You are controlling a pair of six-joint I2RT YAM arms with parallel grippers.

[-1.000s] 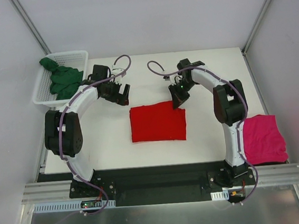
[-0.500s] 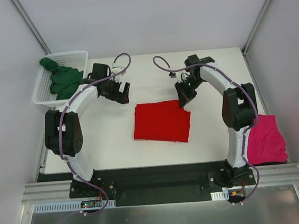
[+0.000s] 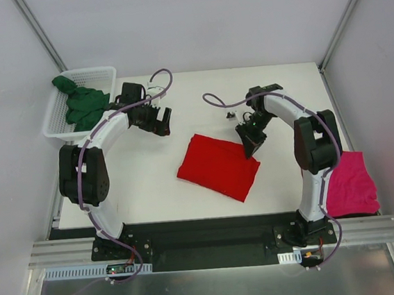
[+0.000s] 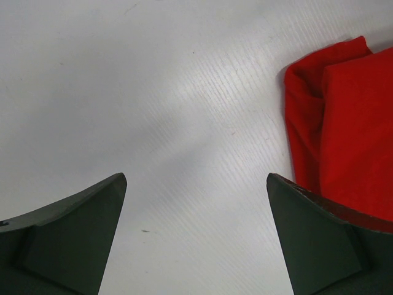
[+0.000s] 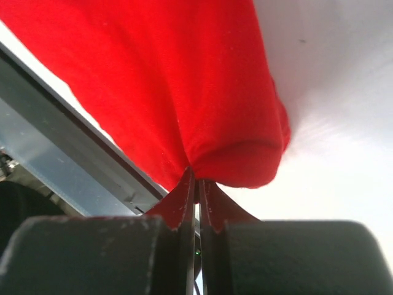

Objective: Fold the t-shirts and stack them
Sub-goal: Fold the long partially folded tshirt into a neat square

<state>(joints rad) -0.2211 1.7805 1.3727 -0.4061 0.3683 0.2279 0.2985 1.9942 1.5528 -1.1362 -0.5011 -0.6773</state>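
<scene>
The folded red t-shirt (image 3: pixel 218 166) lies skewed at the middle of the table, its far right corner pinched by my right gripper (image 3: pixel 250 149), which is shut on it. In the right wrist view the red t-shirt (image 5: pixel 184 92) bunches right at the closed tips of the right gripper (image 5: pixel 195 179). My left gripper (image 3: pixel 161 125) hovers open over bare table to the far left of the shirt. Its view shows the left gripper (image 4: pixel 196 184) with wide jaws and the red t-shirt's edge (image 4: pixel 344 123) at the right. A folded pink t-shirt (image 3: pixel 348 183) lies at the right table edge. The green t-shirt (image 3: pixel 83 105) is heaped in the basket.
A white mesh basket (image 3: pixel 96 76) stands at the far left corner of the table. The table's near edge and a metal rail (image 5: pixel 55 166) appear in the right wrist view. Grey walls enclose the table on three sides.
My right gripper has dragged the red t-shirt's far right corner rightward and nearer, turning the shirt clockwise and shifting it right. The left arm has barely moved.
</scene>
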